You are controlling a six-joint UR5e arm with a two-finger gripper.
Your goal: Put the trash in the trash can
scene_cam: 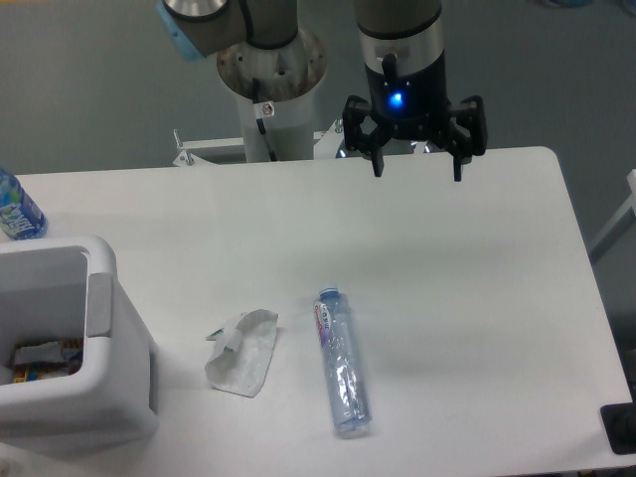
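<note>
Wrapper (242, 351) crumpled white; bottle (342, 362) clear, lying flat.

A single fixed camera looks down steeply on the table (447, 298) from its near edge, facing the arm's base (270, 89) at twelve o'clock, moderately close.

Trash can (99, 298) cut off at left edge, blue-labelled bottle (15, 209) partly cropped, bin contents indistinct

white table (447, 298), wrapper (243, 351), bottle (342, 363), bin (75, 388)
</note>
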